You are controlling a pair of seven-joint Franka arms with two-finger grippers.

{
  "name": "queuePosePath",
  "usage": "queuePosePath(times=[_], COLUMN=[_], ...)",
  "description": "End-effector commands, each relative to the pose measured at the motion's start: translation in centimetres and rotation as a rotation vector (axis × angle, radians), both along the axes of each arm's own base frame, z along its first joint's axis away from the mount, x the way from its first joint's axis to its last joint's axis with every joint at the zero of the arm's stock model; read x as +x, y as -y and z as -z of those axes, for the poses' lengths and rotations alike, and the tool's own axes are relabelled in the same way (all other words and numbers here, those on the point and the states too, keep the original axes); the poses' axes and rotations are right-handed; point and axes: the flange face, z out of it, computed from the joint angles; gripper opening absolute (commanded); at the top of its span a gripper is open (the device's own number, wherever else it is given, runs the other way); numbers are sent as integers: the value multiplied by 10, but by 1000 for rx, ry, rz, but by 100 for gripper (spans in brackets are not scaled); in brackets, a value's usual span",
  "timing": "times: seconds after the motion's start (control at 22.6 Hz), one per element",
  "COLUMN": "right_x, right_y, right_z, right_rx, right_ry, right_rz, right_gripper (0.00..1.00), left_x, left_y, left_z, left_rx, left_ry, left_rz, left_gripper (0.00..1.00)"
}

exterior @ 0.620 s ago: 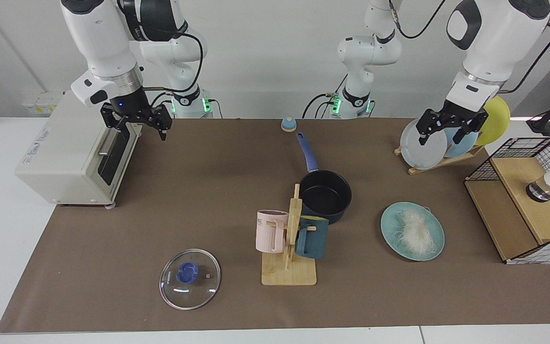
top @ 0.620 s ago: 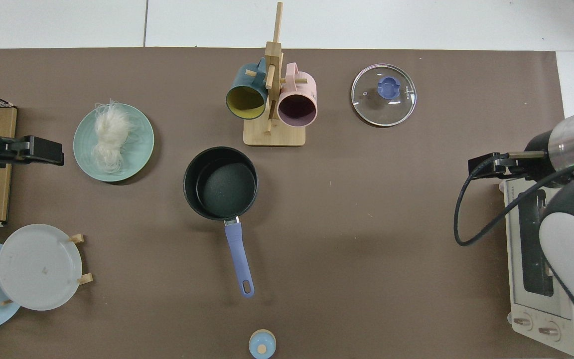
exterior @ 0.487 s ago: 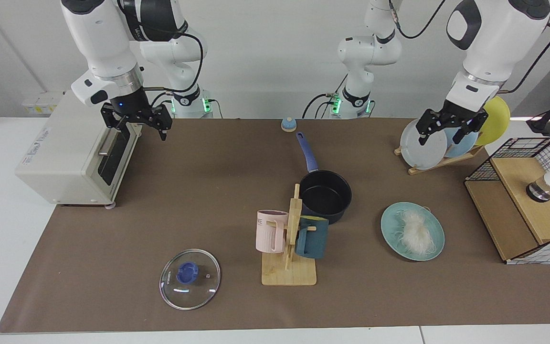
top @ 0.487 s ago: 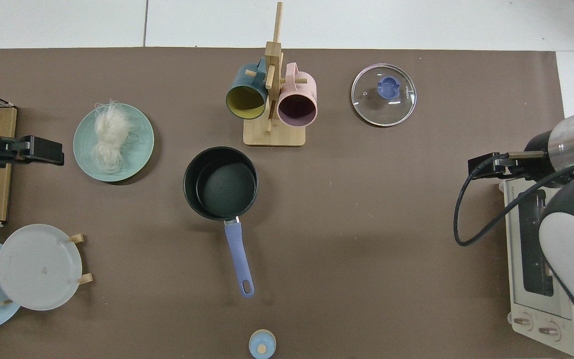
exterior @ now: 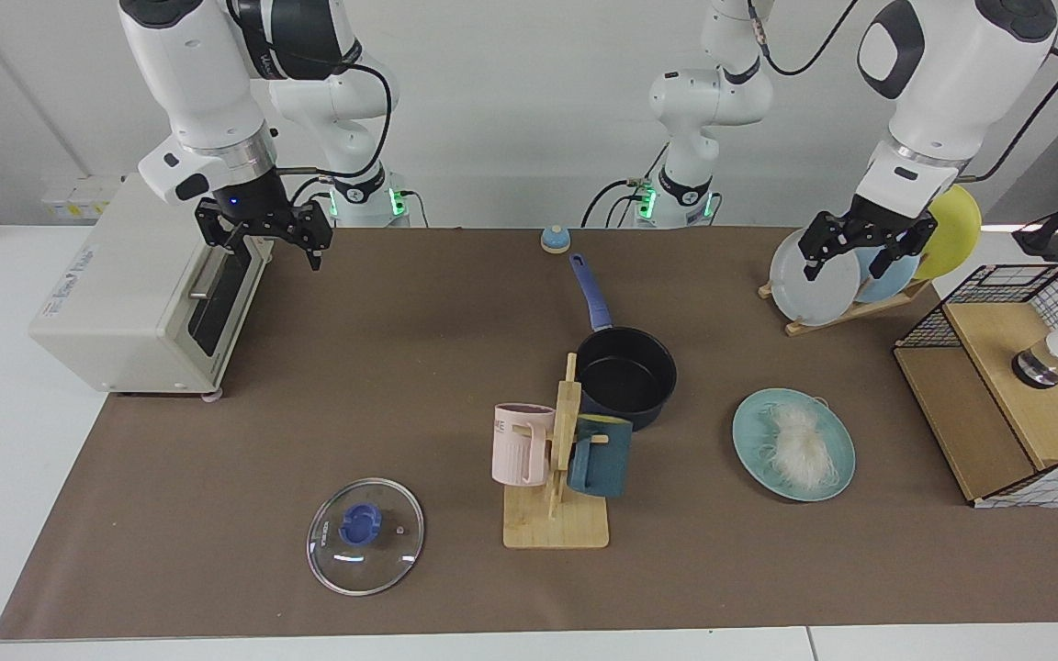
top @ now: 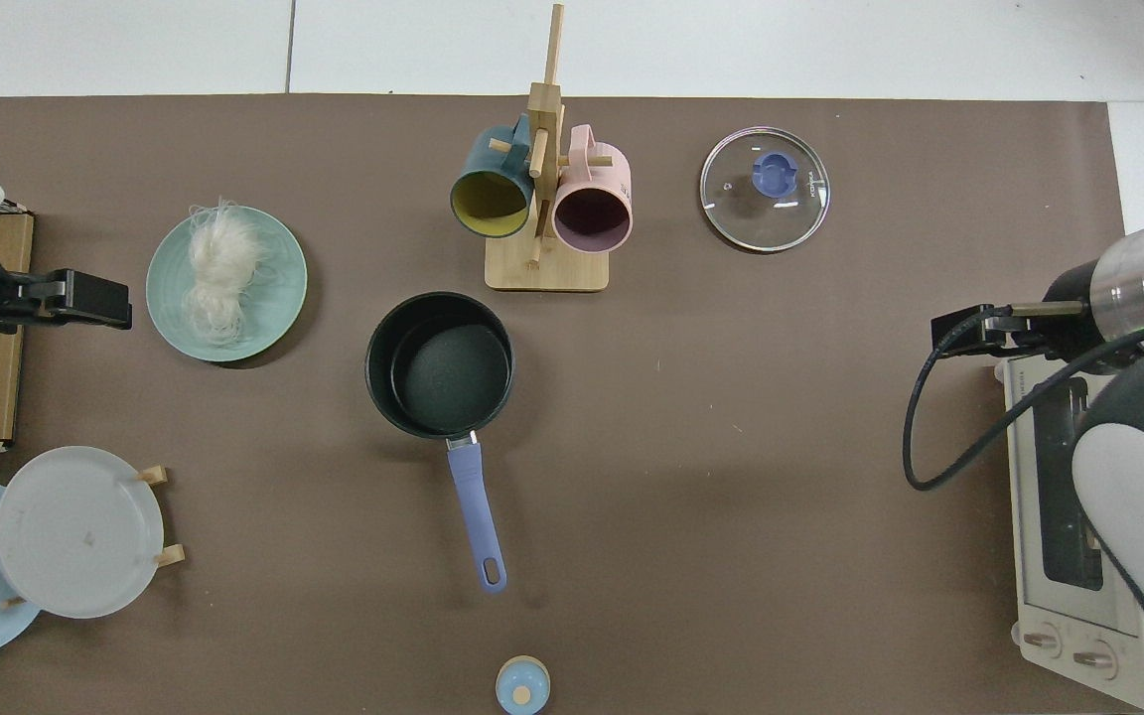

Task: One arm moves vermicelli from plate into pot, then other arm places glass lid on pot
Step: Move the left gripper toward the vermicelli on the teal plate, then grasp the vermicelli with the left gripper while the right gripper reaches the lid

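- Left gripper [exterior: 853,255]: raised before the plate rack [exterior: 846,308] at the far right, fingers spread wide, holding nothing.
- Right gripper [exterior: 263,239]: up beside the toaster oven [exterior: 139,294] at the far left, fingers wide apart, holding nothing.
- Vermicelli [exterior: 800,442] heaped on the plate [exterior: 751,431], right of the pot [exterior: 626,375].
- Pot at mid-table, nothing inside, just behind the mug stand [exterior: 558,496].
- Glass lid [exterior: 366,536] flat on the near left of the mat, well apart from the pot.

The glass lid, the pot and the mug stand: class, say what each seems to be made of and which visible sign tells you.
Glass lid: clear glass, since the brown mat shows through it; thin metallic rim, blue knob, probably plastic.
Pot: matte black, likely coated metal; blue handle, material uncertain.
Mug stand: pale wood or bamboo, judging by its light tan look.
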Motion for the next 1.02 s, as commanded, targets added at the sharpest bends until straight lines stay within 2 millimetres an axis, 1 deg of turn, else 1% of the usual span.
queuePosePath(times=[0.0,0.13,0.18,0.31,0.35,0.49,0.58,0.66,0.71,0.8,0.89,0.97], right_x=[-6,-6,-6,-6,-6,-5,-4,-1,1,9,26,50], right_y=[5,7,7,8,7,7,7,7,3,3,3,-1], right_z=[0,0,0,0,0,0,-1,0,0,-2,4,5], right_rx=[15,15,15,15,15,17,17,16,16,18,11,10], right_ry=[-7,-7,-9,-9,-9,-1,3,11,12,20,16,30], right_rz=[-25,-24,-24,-21,-19,-17,-24,-19,-25,-21,-20,-23], right_gripper=[100,100,100,100,100,100,100,100,100,100,100,100], left_x=[20,35,40,56,61,70,76,83,88,95,101,108], left_y=[1,-2,-3,-9,-11,-13,-11,-11,-12,-11,-9,-9], left_z=[8,17,23,52,59,65,74,88,96,106,120,141], left_rx=[-4,-4,-3,3,3,-9,-10,-7,-5,-2,3,7], left_ry=[22,75,79,63,70,112,115,115,124,143,138,135], left_rz=[0,2,2,1,2,-3,-2,-1,0,-1,3,6], left_gripper=[100,100,100,100,100,100,100,100,100,100,100,100])
